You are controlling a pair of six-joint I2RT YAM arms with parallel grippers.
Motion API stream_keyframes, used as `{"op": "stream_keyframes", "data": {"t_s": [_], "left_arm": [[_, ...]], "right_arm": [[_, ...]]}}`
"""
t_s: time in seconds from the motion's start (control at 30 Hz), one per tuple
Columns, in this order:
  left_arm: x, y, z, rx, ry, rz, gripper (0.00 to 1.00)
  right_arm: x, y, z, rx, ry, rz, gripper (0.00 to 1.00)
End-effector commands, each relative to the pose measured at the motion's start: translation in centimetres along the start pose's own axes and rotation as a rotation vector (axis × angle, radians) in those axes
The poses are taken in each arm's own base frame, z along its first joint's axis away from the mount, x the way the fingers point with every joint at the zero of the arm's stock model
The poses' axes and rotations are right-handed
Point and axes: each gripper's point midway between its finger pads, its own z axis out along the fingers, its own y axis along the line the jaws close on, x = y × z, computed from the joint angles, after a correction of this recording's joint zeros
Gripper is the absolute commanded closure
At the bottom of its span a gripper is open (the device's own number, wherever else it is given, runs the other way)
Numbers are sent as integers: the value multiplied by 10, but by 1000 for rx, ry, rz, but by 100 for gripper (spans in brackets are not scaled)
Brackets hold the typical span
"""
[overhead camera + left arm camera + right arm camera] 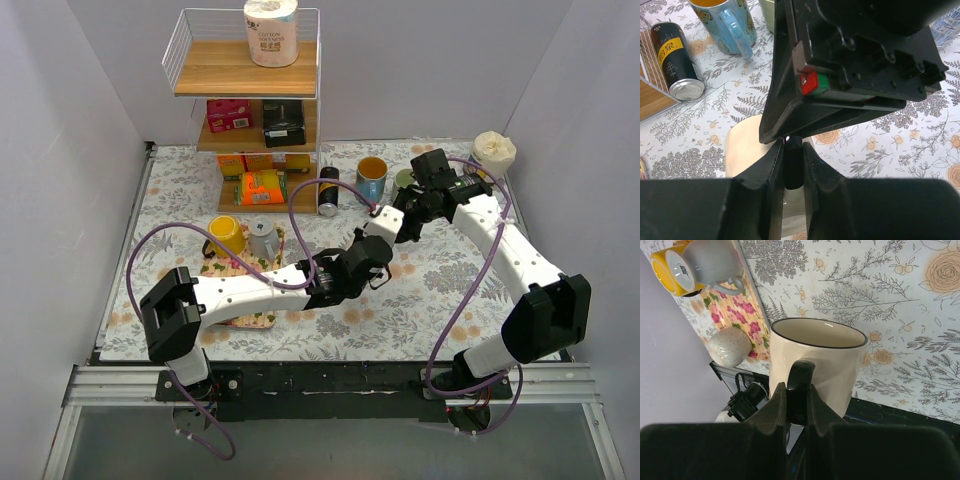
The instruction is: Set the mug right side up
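Both on mug (832, 357) handle (800, 371): left pincer (792, 161) clenched, right pincer (797, 396) clenched, meeting over tabletop (900, 300). Shared hold likely steadies regrasp for uprighting.

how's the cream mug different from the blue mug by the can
The cream mug is plain with a black handle; the blue mug is patterned with a pale blue handle. The cream mug is pinched by its handle in the right gripper; the blue mug stands free, upright on the table. Both have one handle.
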Motion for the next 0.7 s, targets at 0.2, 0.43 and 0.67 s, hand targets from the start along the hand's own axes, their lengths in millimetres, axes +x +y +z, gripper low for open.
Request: {"op": "stream_keyframes", "data": {"t_s": [0.2,0.43,0.67], "left_arm": [[-48,-13,-26,116,-79,-154,64],[-31,-17,-46,215,-21,-244,35],[-31,12,-62,223,31,-385,13]], "right_arm": [[-12,-1,-2,8,-80,-118,99],[-32,0,-10,-22,-183,-111,99],[-96,-35,-45,11,-496,-148,99]]}}
